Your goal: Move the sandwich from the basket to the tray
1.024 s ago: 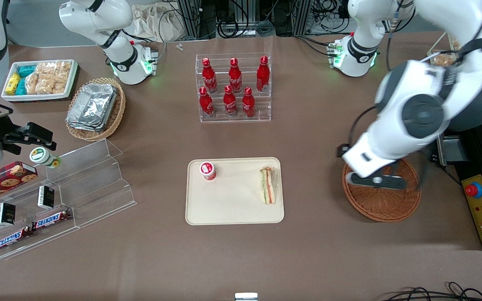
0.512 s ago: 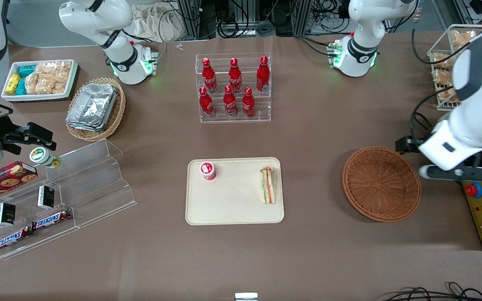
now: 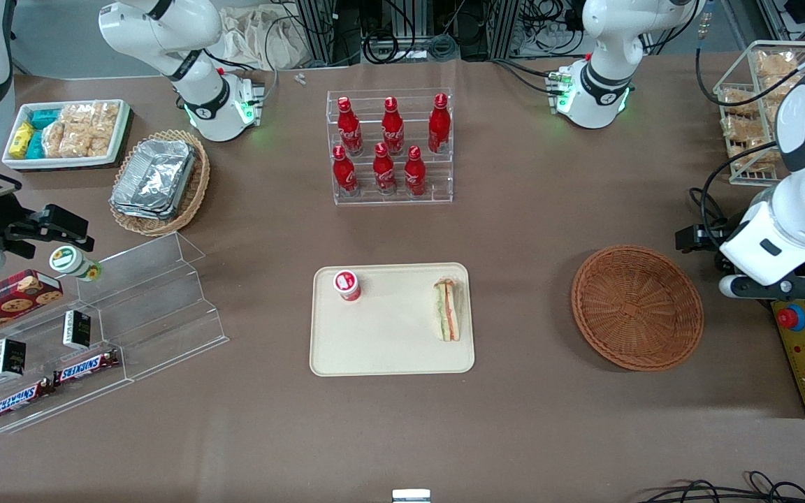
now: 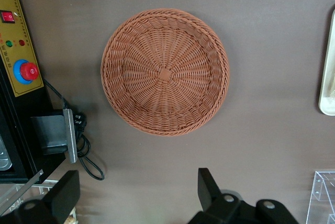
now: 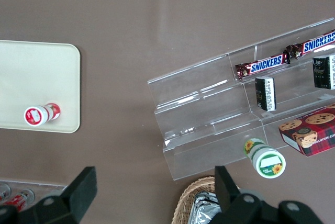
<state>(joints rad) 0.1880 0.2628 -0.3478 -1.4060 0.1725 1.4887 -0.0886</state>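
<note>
the beige tray [image 3: 388, 356] lies nearest the front camera, with the wrapped sandwich [image 3: 447, 309] resting on it close to the edge that faces the basket, its green and orange-red filling showing. a small red-and-white capped bottle [image 3: 347, 285] stands upright on the same tray, well apart from the sandwich (toward the parked arm's end). at about the same depth, toward my end of the table, sits the round reddish-brown wicker basket [image 3: 636, 307], with nothing in it; my wrist camera looks straight down on its woven bottom [image 4: 165, 72]. my gripper [image 3: 769, 287] hangs just off the basket's rim, over the table, beside the yellow control box with the red emergency button [image 3: 791, 318]. its two black fingers [image 4: 209, 190] stand wide apart and hold nothing. farther from the camera, a clear acrylic rack [image 3: 392, 192] carries six red cola bottles [image 3: 383, 168] in two rows. a wire basket of bagged snacks [image 3: 752, 105] stands at my end of the table, farther still.
</note>
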